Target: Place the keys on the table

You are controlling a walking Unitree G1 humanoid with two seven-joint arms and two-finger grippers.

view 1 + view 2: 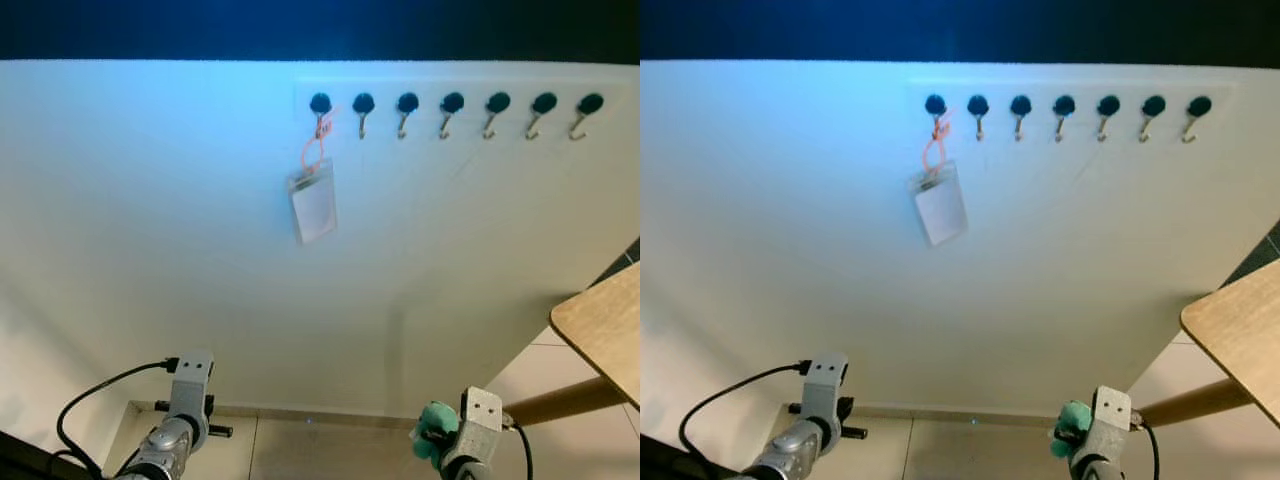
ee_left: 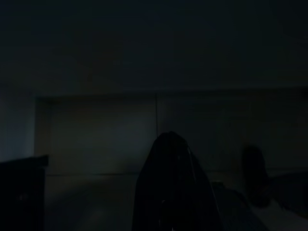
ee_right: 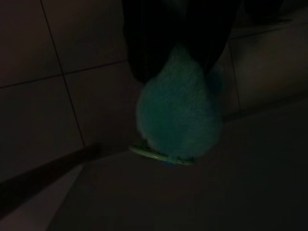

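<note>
Dangling keys (image 3: 179,115) between right gripper (image 3: 179,53) fingers

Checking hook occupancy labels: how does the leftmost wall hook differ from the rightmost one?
The leftmost hook carries an orange loop with a clear badge holder hanging below it; the rightmost hook is bare, its curved metal end visible. The leftmost sits far from the wooden table; the rightmost is above it. Both share a dark round cap, in one row.

A fluffy teal pom-pom keychain (image 3: 179,115) with a green ring at its end hangs low, clamped between the right gripper's (image 3: 175,53) black fingers, near a wooden table (image 1: 605,325).
</note>
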